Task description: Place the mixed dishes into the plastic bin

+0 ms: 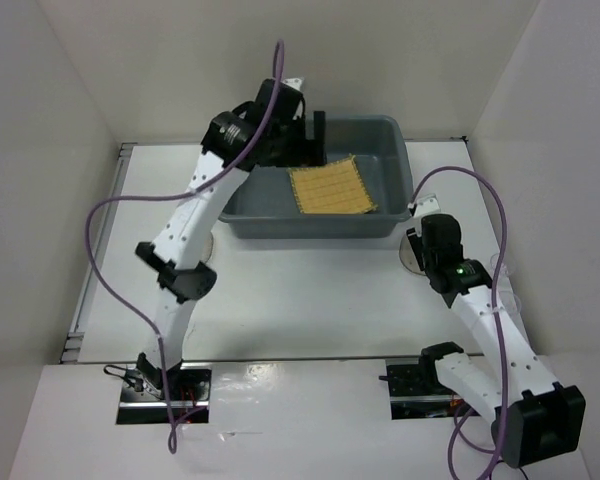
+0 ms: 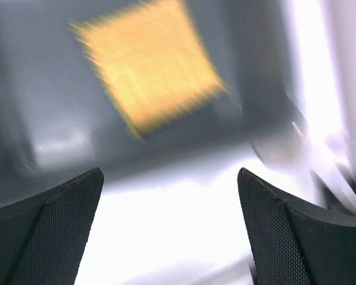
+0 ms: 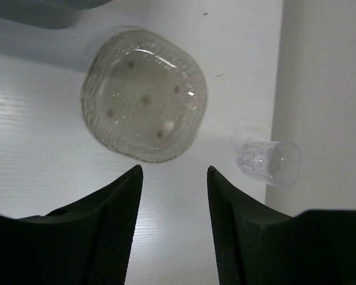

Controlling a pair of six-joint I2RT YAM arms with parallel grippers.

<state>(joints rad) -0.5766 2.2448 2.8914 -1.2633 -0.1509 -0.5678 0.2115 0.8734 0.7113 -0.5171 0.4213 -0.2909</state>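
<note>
The dark grey plastic bin stands at the back of the table. The yellow-tan woven placemat lies flat inside it and shows blurred in the left wrist view. My left gripper hangs open and empty over the bin's back left part. The round brownish glassy plate lies on the table by the bin's front right corner. My right gripper is open and empty just short of the plate. The small clear cup stands upright against the right wall.
White walls close in the table on the left, back and right. The bin's corner is close beyond the plate. Purple cables loop off both arms.
</note>
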